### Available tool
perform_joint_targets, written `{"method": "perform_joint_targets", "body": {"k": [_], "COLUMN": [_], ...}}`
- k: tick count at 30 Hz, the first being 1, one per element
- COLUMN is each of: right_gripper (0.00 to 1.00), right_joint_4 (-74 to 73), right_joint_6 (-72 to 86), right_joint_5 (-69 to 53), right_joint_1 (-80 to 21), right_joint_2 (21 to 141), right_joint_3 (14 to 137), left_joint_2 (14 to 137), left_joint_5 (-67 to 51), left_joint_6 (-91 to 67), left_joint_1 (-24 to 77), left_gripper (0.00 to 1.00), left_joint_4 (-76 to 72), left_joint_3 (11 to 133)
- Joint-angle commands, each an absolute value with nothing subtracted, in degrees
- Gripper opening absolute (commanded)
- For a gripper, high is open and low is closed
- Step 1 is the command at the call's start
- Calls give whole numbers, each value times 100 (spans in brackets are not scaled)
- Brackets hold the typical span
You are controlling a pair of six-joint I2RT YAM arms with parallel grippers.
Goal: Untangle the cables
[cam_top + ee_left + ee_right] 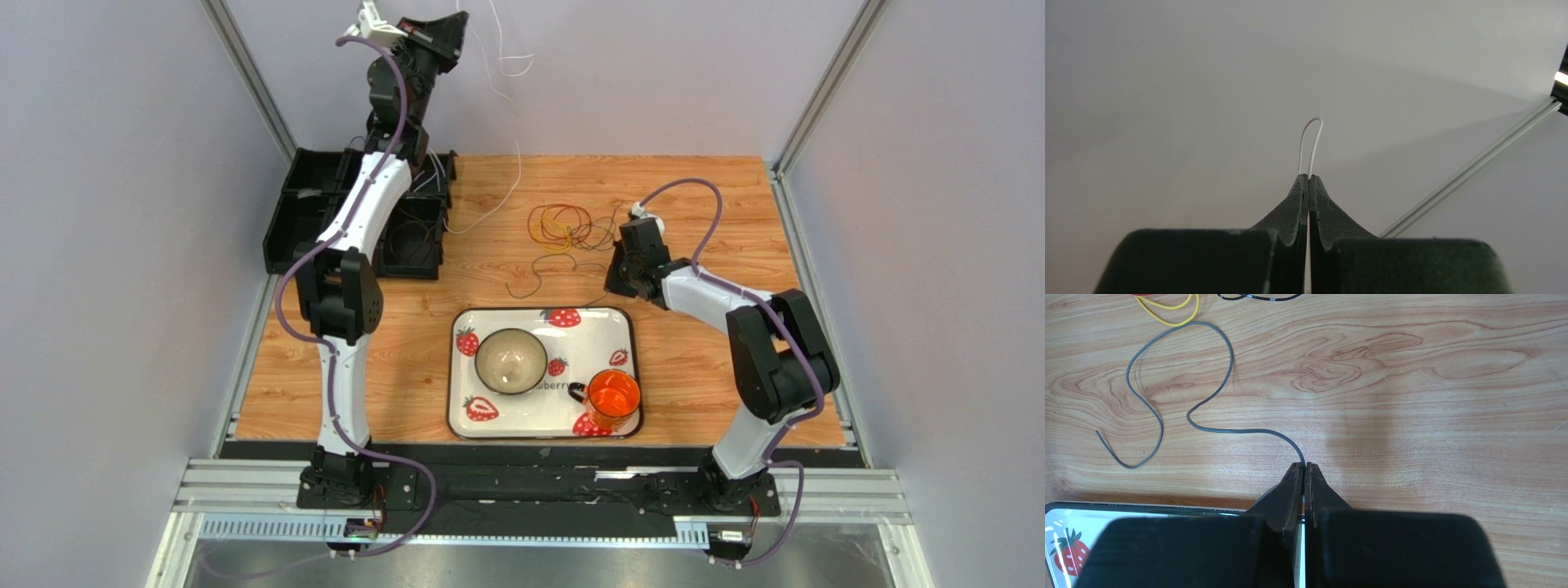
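— When we checked the left gripper [1309, 177], what did we find?

— We found its jaws pressed together on a white cable [1311, 139], with a small loop standing out past the tips. The arm stood high against the back wall, and the white cable trailed down from it towards the table [711, 355] near the black bins [307, 208].

— And the right gripper [1303, 466]?

— Its jaws were clamped on a grey cable [1206, 425], low over the wood, just beyond the far edge of the tray [628, 321]. From the tips that cable snaked across the boards to a free end.

— Where did we record the other cables?

— The tangle [561, 226] lay on the table beyond the right gripper, in the far half. We noted yellow, red and dark loops in it. We could not tell which strands crossed which.

— Anything further?

— A bowl [510, 360] and an orange cup [612, 397] stood in the tray, apart from each other.
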State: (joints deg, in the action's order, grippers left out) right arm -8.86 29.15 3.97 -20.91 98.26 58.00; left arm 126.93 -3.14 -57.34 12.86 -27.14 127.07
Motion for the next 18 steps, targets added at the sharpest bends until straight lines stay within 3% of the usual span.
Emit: {"method": "perform_joint_targets", "body": {"k": [1, 9, 18], "right_gripper": [0, 0, 0], "right_joint_4": [-606, -633, -633], "right_joint_6": [2979, 2979, 2997], "right_joint_5": [404, 404, 396], "right_joint_1": [-2074, -2066, -2074], "right_joint_2": [9756, 9738, 9756], "right_joint_3": [5783, 5792, 5801], "left_joint_2": [12823, 12719, 11761], "left_joint_5": [-667, -212, 605], "left_joint_6": [-5793, -4643, -3333], "left_joint_1": [1415, 1468, 923], "left_gripper": [0, 0, 0], "left_joint_4": [-2876, -2329, -2092], "left_joint_3": [13444, 14028, 12535]}}
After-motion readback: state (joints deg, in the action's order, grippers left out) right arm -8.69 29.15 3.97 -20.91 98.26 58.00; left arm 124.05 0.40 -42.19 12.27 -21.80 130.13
